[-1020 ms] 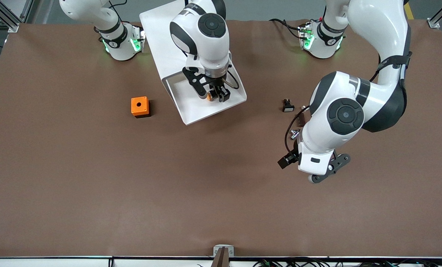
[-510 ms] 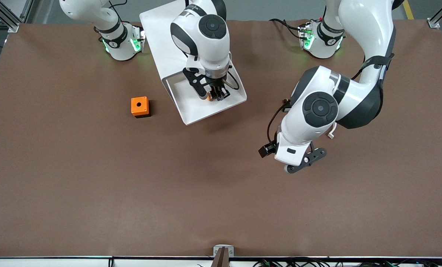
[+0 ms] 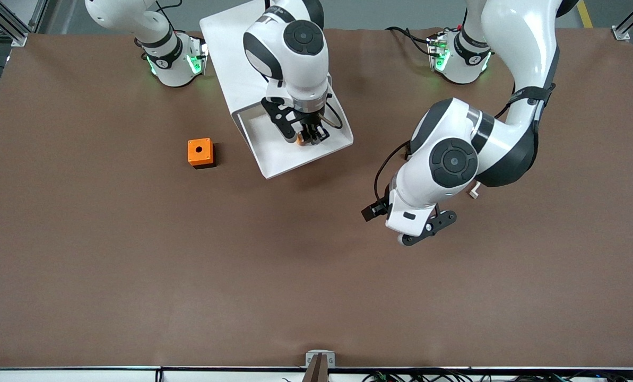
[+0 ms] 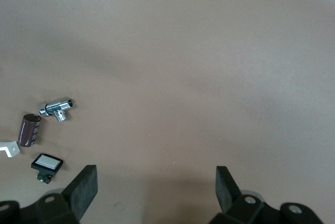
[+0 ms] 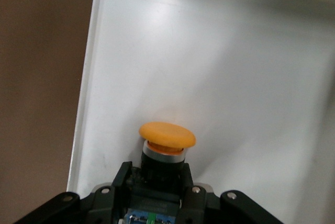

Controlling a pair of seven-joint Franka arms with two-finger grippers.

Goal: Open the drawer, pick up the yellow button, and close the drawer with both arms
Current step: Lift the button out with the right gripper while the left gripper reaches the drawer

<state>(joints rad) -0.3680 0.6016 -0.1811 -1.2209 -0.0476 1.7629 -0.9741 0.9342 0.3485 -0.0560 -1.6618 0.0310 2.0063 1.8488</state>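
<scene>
Table (image 3: pixel 136 276) first: one big matte brown sheet, smooth and flat, with loads of bare room toward the front camera and at both ends. Next biggest are the two glossy white arms with black joints, bases up at the top of the front view.

The white boxy cabinet (image 3: pixel 231 48) sits between the bases, and its top drawer (image 3: pixel 279 159) is pulled out. It's a shallow white plastic tray with a thin raised rim, and the floor inside is smooth and plain. The right arm reaches down into it, and the right hand (image 3: pixel 306 137) is clamped on the button (image 5: pixel 166 140), squeezing the black body while the round orange cap sticks out past the fingertips. The button sits inside the drawer, close to one side wall.

The left hand (image 4: pixel 157 185) hangs over bare table toward the left arm's end, with its jaws spread wide and nothing between them.

Small stuff: an orange cube (image 3: pixel 200 152) with a black hole on top sits beside the drawer toward the right arm's end. The left wrist view shows a dark brown cylinder (image 4: pixel 30 130), a shiny metal fitting (image 4: pixel 58 109) and a small black part with a white face (image 4: pixel 47 163) bunched together on the table.
</scene>
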